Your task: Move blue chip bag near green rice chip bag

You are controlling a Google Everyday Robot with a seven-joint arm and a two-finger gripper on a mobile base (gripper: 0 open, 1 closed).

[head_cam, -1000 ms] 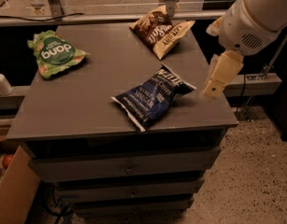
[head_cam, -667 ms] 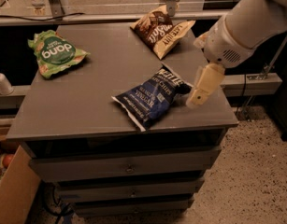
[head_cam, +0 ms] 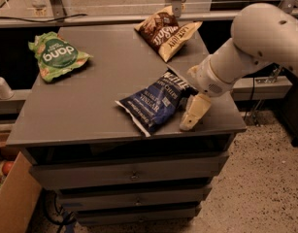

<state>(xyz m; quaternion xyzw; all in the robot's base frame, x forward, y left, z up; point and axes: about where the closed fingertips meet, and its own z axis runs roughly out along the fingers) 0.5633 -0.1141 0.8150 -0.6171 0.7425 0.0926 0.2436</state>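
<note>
The blue chip bag (head_cam: pixel 156 101), dark navy with white lettering, lies flat near the front right of the grey cabinet top (head_cam: pixel 90 106). The green rice chip bag (head_cam: pixel 56 56) lies at the back left of the same top, well apart from the blue bag. My gripper (head_cam: pixel 193 113) hangs from the white arm (head_cam: pixel 250 47) that reaches in from the right. It points down just to the right of the blue bag, close to the top's front right edge, at or almost at the bag's right edge.
A brown-and-cream chip bag (head_cam: pixel 167 30) lies at the back right of the top. Drawers (head_cam: pixel 134 176) sit below the top. A cardboard box (head_cam: pixel 12 203) stands on the floor at the left, and a white bottle (head_cam: pixel 0 86) is at the far left.
The arm has swung left and down, bringing my gripper from the table's right edge to right beside the blue bag. The bags have not moved.
</note>
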